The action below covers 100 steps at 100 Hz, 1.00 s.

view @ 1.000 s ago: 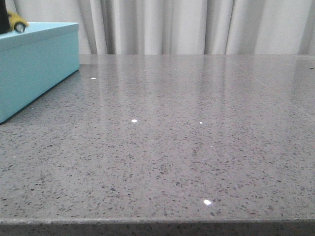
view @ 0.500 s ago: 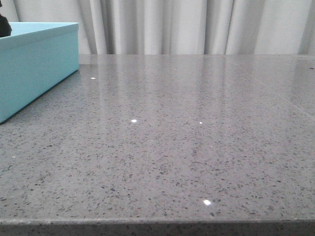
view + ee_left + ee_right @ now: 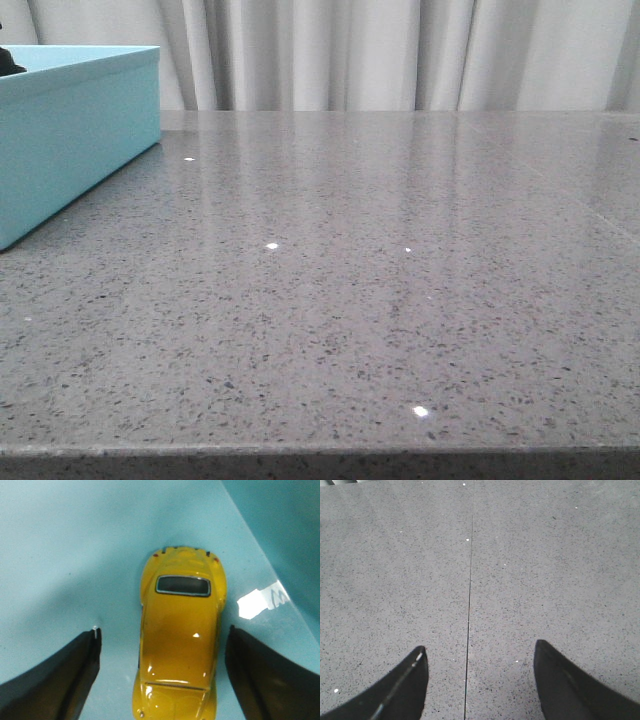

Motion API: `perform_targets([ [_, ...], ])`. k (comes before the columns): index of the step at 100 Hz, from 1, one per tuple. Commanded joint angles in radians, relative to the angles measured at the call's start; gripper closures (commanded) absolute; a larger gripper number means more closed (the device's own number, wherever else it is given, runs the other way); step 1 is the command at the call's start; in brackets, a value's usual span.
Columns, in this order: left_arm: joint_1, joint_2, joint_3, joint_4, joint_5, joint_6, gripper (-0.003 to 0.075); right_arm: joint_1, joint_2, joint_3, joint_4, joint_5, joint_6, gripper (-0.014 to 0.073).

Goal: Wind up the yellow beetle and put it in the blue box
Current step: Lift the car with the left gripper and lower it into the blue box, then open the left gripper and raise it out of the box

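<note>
The yellow beetle [image 3: 180, 630] lies on the pale floor of the blue box [image 3: 60, 555], seen from above in the left wrist view. My left gripper [image 3: 163, 629] is open and straddles the car, with a gap between each black finger [image 3: 60, 680] and the car's sides. In the front view the blue box [image 3: 70, 140] stands at the far left of the table, and only a dark bit of my left gripper [image 3: 8, 62] shows above its rim; the beetle is hidden there. My right gripper [image 3: 480, 646] is open and empty over bare table.
The grey speckled table [image 3: 350, 280] runs from the box to the right, with a thin seam [image 3: 470, 580] under my right gripper. White curtains [image 3: 400, 50] hang behind. A white sticker [image 3: 260, 600] lies at the foot of the box's darker inner wall [image 3: 280, 525].
Earlier the beetle showed above the box rim in the left gripper. It has gone down inside the box, and only a dark tip of the gripper now shows.
</note>
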Motion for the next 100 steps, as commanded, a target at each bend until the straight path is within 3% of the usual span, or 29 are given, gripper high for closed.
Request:
perform_targets([
  [1,0.003,-0.054,-0.028,-0.007,-0.03,-0.008,0.0172,-0.005,-0.005,-0.022,0.01,-0.059,-0.009,0.0127],
  [14,0.003,-0.062,-0.047,-0.005,0.023,-0.008,0.0176,-0.005,-0.011,-0.022,0.01,-0.068,-0.009,0.0127],
  [21,0.003,-0.077,-0.059,-0.007,0.049,-0.008,0.0217,-0.005,-0.028,-0.021,0.01,-0.091,-0.009,0.0127],
  [38,0.005,-0.153,-0.059,-0.036,0.075,-0.008,0.0474,-0.005,-0.093,-0.009,0.01,-0.099,-0.018,0.0144],
  [57,0.005,-0.248,-0.059,-0.079,0.13,-0.008,0.074,-0.005,-0.157,0.027,0.009,-0.07,-0.038,0.0313],
  [83,0.005,-0.392,-0.059,-0.236,0.188,-0.008,0.0739,-0.005,-0.26,0.096,0.009,-0.069,-0.039,0.0666],
  [100,0.005,-0.511,-0.048,-0.325,0.158,-0.008,0.0739,-0.005,-0.338,0.142,0.009,-0.088,-0.039,0.066],
])
